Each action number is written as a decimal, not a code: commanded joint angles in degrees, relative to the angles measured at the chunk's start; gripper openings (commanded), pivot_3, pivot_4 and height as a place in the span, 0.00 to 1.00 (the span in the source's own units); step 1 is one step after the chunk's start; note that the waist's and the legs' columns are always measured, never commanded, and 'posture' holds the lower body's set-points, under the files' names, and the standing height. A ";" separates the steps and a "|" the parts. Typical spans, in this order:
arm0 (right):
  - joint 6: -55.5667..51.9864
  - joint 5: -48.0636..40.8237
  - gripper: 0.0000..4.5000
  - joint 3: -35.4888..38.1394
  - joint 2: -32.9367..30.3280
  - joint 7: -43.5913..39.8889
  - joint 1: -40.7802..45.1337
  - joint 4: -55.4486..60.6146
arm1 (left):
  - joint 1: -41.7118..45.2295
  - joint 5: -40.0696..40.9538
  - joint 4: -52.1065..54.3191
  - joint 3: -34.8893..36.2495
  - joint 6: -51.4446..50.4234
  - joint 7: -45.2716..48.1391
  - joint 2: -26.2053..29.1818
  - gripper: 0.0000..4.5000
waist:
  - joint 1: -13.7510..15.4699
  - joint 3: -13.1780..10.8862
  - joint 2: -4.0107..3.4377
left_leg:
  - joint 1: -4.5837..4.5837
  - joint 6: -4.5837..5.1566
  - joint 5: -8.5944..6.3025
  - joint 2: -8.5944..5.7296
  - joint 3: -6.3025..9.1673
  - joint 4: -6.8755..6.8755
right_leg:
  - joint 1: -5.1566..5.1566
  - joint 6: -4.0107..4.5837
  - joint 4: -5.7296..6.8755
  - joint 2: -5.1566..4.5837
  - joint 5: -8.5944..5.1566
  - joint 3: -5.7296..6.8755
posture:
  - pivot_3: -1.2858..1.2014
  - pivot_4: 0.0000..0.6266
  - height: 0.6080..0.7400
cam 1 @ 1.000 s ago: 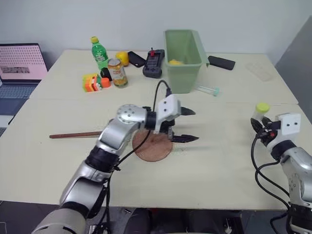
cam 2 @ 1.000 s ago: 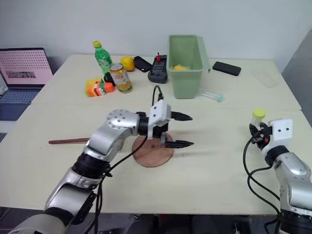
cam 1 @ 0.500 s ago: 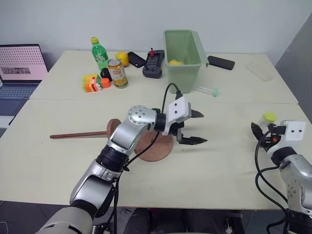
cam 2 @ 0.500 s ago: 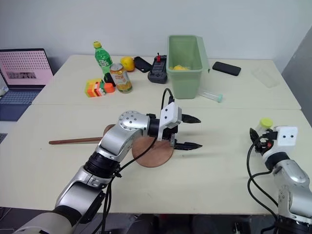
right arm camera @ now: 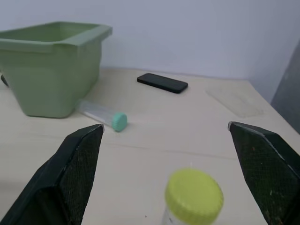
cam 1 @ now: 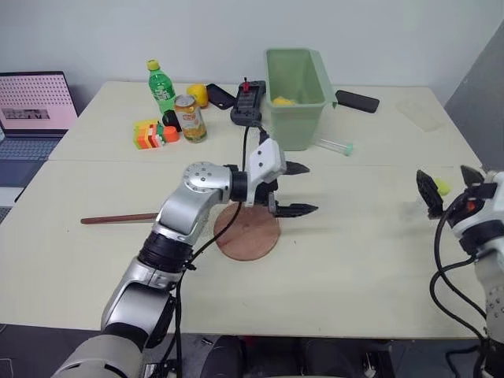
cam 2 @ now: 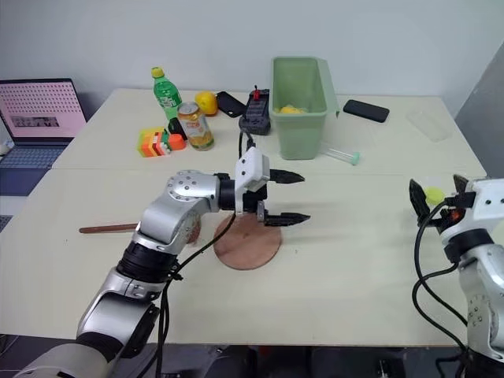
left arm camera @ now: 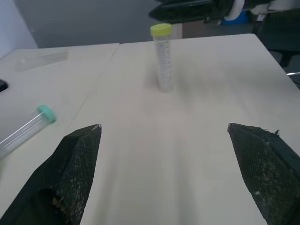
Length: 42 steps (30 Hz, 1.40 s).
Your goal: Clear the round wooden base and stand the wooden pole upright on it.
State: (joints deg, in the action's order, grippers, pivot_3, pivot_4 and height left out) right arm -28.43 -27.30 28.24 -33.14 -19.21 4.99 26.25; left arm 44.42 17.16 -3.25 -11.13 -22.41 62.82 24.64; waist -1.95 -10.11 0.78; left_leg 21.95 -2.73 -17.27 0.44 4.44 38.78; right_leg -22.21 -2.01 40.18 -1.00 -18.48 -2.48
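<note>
The round wooden base (cam 1: pixel 248 234) lies flat and bare at mid table. The wooden pole (cam 1: pixel 118 218) lies on the table to its left, its disc end behind my left arm. My left gripper (cam 1: pixel 309 189) hovers open and empty over the base's far right edge, pointing right. At the table's right end my right gripper (cam 1: pixel 449 185) is open. A clear yellow-capped tube (right arm camera: pixel 193 197) stands upright just below and between its fingers (right arm camera: pixel 77 173), untouched. The same tube (left arm camera: pixel 161 56) stands ahead of the left gripper (left arm camera: pixel 163 127).
A green bin (cam 1: pixel 295 94) stands at the back centre with a teal-capped tube (cam 1: pixel 337 145) lying beside it and a phone (cam 1: pixel 357 101) behind. Back left hold a green bottle (cam 1: pixel 161 85), a can (cam 1: pixel 190 118), coloured blocks (cam 1: pixel 150 134) and a laptop (cam 1: pixel 31 98).
My right gripper has opened, let go of the yellow-capped tube and risen. The tube stays standing. My left gripper swung right, then came back left and slightly up.
</note>
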 commanded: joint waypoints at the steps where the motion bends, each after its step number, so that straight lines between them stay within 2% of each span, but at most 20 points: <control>1: -4.24 -5.89 0.99 -0.27 -7.44 -7.42 1.70 6.32 | 0.88 2.34 4.23 6.79 -0.10 2.54 7.64 1.00 | -0.05 0.00 0.00 | -0.01 0.00 0.00 0.03 0.02 -0.01 | 0.01 0.00 0.00 0.03 0.00 0.03 | 0.52 0.24 1.00; 5: -10.42 -15.79 0.99 -4.15 -13.87 -15.91 2.66 10.95 | -1.53 1.79 3.82 9.67 -0.32 9.73 20.54 1.00 | -0.21 -0.01 -0.01 | -0.02 0.02 -0.01 0.15 0.07 -0.06 | 0.04 0.01 -0.09 0.18 0.00 0.12 | 0.52 0.24 1.00; 8: -13.45 -21.11 0.99 -5.73 -15.40 -17.44 4.42 12.09 | -3.21 1.01 2.93 9.95 0.18 12.19 25.91 1.00 | 0.06 -0.02 0.00 | 0.00 0.05 -0.03 0.17 0.15 -0.08 | 0.04 0.01 -0.13 0.18 0.00 0.16 | 0.52 0.24 1.00; 12: -15.88 -25.01 0.99 -16.51 -16.27 -23.10 11.39 14.53 | -8.20 -4.69 -2.43 10.66 6.86 17.50 38.33 1.00 | 0.12 -0.16 0.09 | 0.01 0.07 -0.04 0.06 0.16 -0.02 | 0.09 0.01 -0.15 0.05 0.00 0.16 | 0.52 0.24 1.00; 16: -15.37 -22.24 0.99 -26.47 -13.99 -25.94 17.61 13.64 | -12.98 -10.23 -8.67 9.13 15.91 19.75 45.47 1.00 | 0.01 -0.26 0.14 | 0.01 0.08 -0.05 0.16 0.21 -0.04 | 0.04 0.02 -0.19 0.11 0.00 0.23 | 0.52 0.24 1.00; 21: -13.94 -18.65 0.99 -31.13 -12.08 -26.92 20.65 11.54 | -13.48 -14.80 -12.94 6.64 21.53 19.10 45.30 1.00 | 0.69 -0.32 0.20 | 0.18 0.08 -0.05 0.05 0.21 0.00 | -0.02 0.02 -0.21 0.00 0.00 0.33 | 0.52 0.24 1.00; 27: -13.69 -17.32 0.99 -33.47 -11.80 -29.42 21.19 11.58 | -6.21 -18.92 -17.85 1.29 22.34 21.87 41.87 1.00 | 0.45 -0.35 0.25 | 0.20 0.09 -0.05 0.03 0.18 0.04 | -0.02 0.01 -0.18 0.00 0.00 0.38 | 0.52 0.24 1.00; 31: -13.87 -16.73 0.99 -34.29 -11.90 -30.82 21.16 11.96 | -1.66 -21.30 -21.78 -1.80 22.35 23.80 38.65 1.00 | 0.09 -0.35 0.25 | 0.20 0.09 -0.05 0.05 0.17 0.03 | -0.06 0.01 -0.15 0.04 0.00 0.35 | 0.52 0.24 1.00; 42: -15.02 -17.75 0.99 -33.32 -12.31 -31.31 20.28 13.94 | 2.97 -29.13 -30.36 -7.63 28.82 24.82 35.47 1.00 | -0.07 -0.35 0.25 | 0.20 0.09 -0.05 0.11 0.27 0.03 | -0.11 0.01 -0.12 0.08 0.00 0.33 | 0.52 0.24 1.00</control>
State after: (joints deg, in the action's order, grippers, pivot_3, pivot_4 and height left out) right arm -43.35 -44.07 -6.37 -45.01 -50.45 25.47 38.05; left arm 46.18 -10.70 -32.66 -18.65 5.33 88.01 60.24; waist -2.02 -10.46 1.02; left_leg 22.15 -2.65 -17.32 0.55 4.71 38.81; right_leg -22.32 -2.00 40.06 -0.91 -18.48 -2.15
